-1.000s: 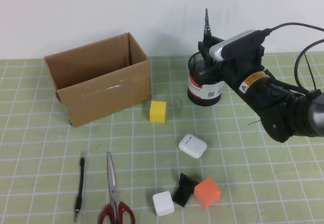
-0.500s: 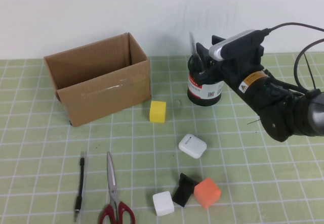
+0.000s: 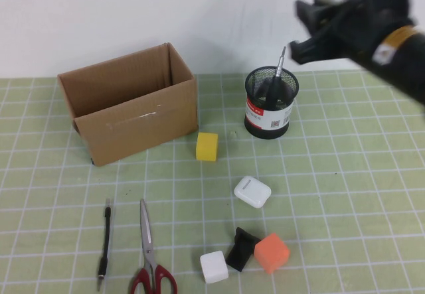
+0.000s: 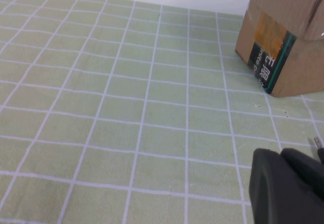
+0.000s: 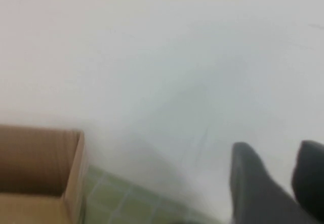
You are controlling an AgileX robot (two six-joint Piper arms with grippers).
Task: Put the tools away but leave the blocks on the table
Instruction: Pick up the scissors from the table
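The black-handled screwdriver (image 3: 279,68) stands slanted in a black mesh cup (image 3: 269,118), shaft up. High above and to the right of the cup hangs my right gripper (image 3: 300,28), nearly shut and empty (image 5: 277,148). Red-handled scissors (image 3: 147,241) and a thin black pen-like rod (image 3: 105,241) lie on the green grid table (image 3: 345,194) at front left. The yellow block (image 3: 207,146) sits mid-table. The white block (image 3: 214,267), black block (image 3: 242,248) and orange block (image 3: 272,253) cluster at the front. My left gripper (image 4: 283,155) is shut low over the mat, outside the high view.
An open cardboard box (image 3: 133,118) stands at back left and also shows in the left wrist view (image 4: 283,47). A glossy white rounded case (image 3: 252,191) lies between the yellow block and the front cluster. A white wall backs the table.
My right gripper let go of the screwdriver, which dropped into the mesh cup. It then rose up and to the right. The left arm has not moved.
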